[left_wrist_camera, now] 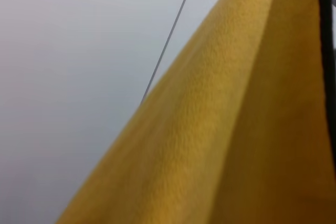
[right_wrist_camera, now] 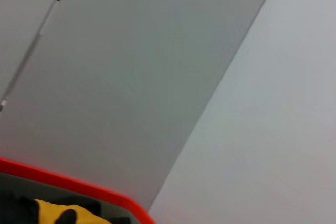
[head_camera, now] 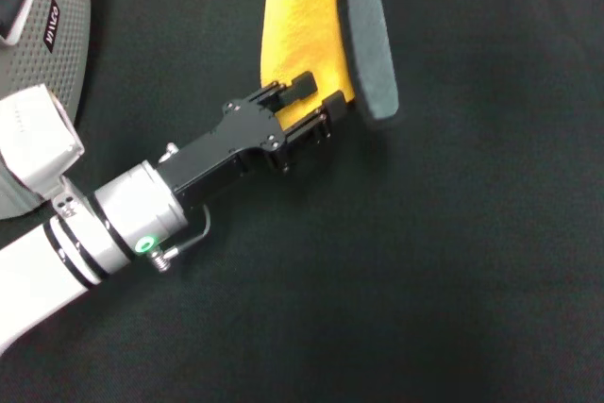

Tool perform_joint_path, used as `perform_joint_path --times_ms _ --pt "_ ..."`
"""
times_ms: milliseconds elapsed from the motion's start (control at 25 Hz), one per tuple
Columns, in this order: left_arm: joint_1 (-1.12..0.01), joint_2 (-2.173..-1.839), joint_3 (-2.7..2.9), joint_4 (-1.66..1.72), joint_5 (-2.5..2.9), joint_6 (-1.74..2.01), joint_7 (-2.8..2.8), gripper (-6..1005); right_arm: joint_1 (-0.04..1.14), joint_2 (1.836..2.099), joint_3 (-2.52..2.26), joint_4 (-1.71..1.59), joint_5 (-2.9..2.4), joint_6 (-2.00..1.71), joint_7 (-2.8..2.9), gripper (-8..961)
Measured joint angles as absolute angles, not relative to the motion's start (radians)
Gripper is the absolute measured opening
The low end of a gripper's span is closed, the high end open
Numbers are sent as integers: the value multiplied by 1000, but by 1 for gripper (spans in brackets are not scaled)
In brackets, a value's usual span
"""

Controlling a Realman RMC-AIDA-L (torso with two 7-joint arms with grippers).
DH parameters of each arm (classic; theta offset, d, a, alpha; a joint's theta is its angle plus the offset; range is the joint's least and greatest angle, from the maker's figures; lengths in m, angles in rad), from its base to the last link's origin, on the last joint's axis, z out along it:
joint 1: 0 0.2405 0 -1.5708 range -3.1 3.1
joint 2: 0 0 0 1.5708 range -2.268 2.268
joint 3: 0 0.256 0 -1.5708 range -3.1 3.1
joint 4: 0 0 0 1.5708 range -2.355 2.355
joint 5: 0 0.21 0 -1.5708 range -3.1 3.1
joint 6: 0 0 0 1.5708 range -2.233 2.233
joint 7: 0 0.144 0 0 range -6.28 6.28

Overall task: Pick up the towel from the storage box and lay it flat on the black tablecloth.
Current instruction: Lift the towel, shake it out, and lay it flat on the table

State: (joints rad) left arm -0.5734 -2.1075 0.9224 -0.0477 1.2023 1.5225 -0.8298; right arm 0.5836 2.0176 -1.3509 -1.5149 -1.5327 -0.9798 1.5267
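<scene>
1. The left gripper (head_camera: pixel 310 101) hangs above the black tablecloth (head_camera: pixel 453 261), fingers open around the towel's (head_camera: pixel 311 25) lower yellow edge.
2. The towel rises beyond the claw, its grey-green face turned right.
3. Behind the claw, far left, stands the storage box (head_camera: pixel 57 44); wide bare cloth lies to the right.

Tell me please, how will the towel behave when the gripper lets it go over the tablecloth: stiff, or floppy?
Probably floppy: the towel hangs folded from the right gripper, yellow face beside its grey-green face. It looks light, since a grip on one edge carries it. Released above the black tablecloth, it would likely crumple rather than lie flat.
</scene>
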Motion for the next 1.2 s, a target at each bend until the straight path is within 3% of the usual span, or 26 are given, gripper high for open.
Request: perform_joint_path --times_ms 1200 --pt "-538 -2108 961 -79 1162 1572 -762 638 706 2025 -1440 -1362 -1579 -881 1522 13"
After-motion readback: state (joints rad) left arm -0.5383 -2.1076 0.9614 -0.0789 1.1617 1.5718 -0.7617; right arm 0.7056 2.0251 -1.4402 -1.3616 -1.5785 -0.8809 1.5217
